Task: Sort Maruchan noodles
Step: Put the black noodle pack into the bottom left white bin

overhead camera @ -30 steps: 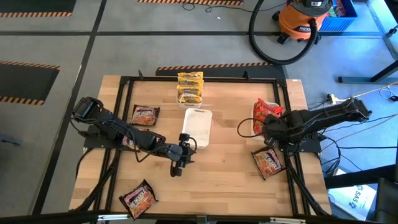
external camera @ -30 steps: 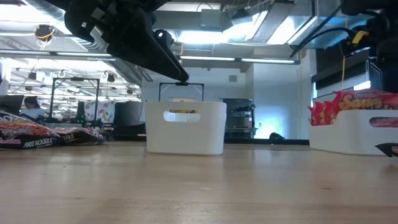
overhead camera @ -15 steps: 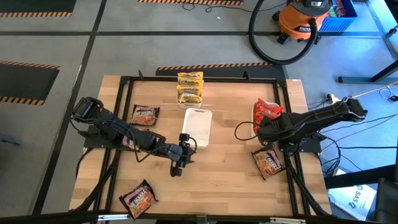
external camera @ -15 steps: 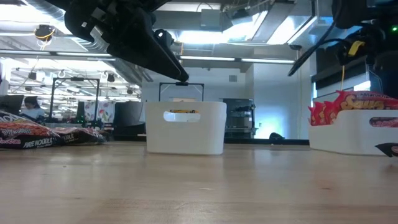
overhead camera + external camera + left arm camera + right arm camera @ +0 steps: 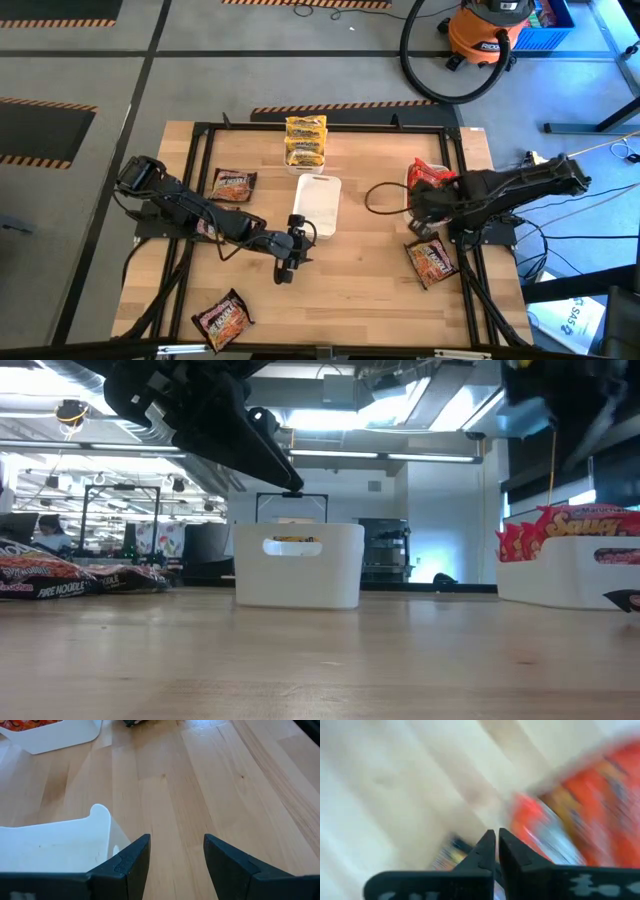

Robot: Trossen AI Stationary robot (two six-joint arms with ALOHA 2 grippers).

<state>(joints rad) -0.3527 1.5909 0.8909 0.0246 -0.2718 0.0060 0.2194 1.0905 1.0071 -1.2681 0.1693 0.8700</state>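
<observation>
The Maruchan noodles lie in groups. Several yellow packets point(image 5: 306, 140) lie at the far edge. Dark packets lie at the left point(image 5: 232, 185), the near left point(image 5: 222, 318) and the near right point(image 5: 432, 260). Red packets point(image 5: 430, 177) stand in a white tray point(image 5: 565, 575) on the right. My right gripper point(image 5: 423, 210) hangs shut and empty above that tray, with red packets blurred below it point(image 5: 497, 833). My left gripper point(image 5: 285, 262) stands open and empty over bare wood point(image 5: 175, 840), beside the near end of the middle white tray point(image 5: 318, 205).
A black frame point(image 5: 200, 130) runs round the table's edges. A cable loop point(image 5: 383, 198) sticks out from my right arm toward the middle tray. Bare wood lies between the two trays and along the near edge. The room beyond holds an orange vacuum point(image 5: 488, 30).
My right gripper has risen above the tray of red packets and shifted a little toward the table's left, staying shut. Its cable loop has swung toward the middle tray.
</observation>
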